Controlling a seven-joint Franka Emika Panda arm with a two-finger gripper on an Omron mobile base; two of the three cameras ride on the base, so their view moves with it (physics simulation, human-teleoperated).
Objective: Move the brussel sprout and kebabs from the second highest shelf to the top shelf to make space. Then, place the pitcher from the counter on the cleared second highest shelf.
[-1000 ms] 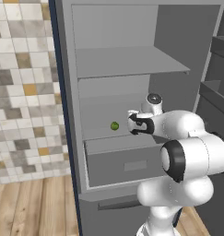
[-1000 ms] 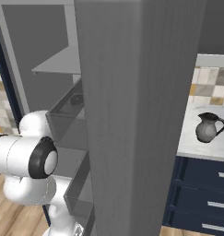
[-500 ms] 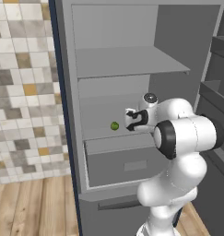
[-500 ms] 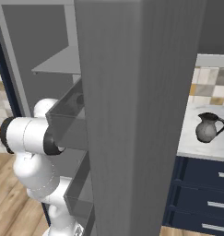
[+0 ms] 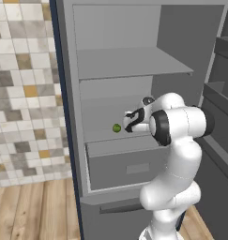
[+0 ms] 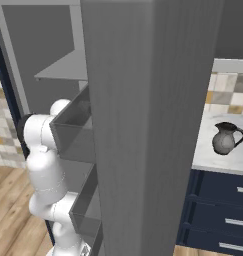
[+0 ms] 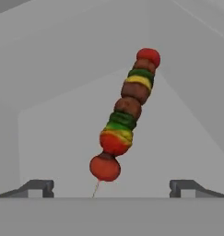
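The kebabs (image 7: 125, 113), a stick of red, brown, green and yellow chunks, lie on the second highest shelf (image 7: 53, 147) straight ahead of my gripper (image 7: 111, 189). Its fingertips (image 7: 37, 186) stand wide open, one on each side of the stick's near end, with nothing between them. In the left base view my gripper (image 5: 130, 120) reaches into the grey cabinet just right of the brussel sprout (image 5: 116, 127), a tiny green ball on the second highest shelf (image 5: 99, 136). The top shelf (image 5: 129, 63) above is bare. The pitcher (image 6: 225, 139) stands on the counter (image 6: 205, 157).
A boxy grey drawer (image 5: 125, 161) juts out just below my hand. The cabinet's open door (image 6: 148, 125) stands close in the right base view. Navy drawer fronts (image 6: 218, 215) sit under the counter. Tiled wall (image 5: 21, 93) and wood floor (image 5: 35, 206) lie to the left.
My gripper has edged left and deeper into the cabinet, toward the sprout, while the elbow swung up and in front of it. The jaws stay wide open.
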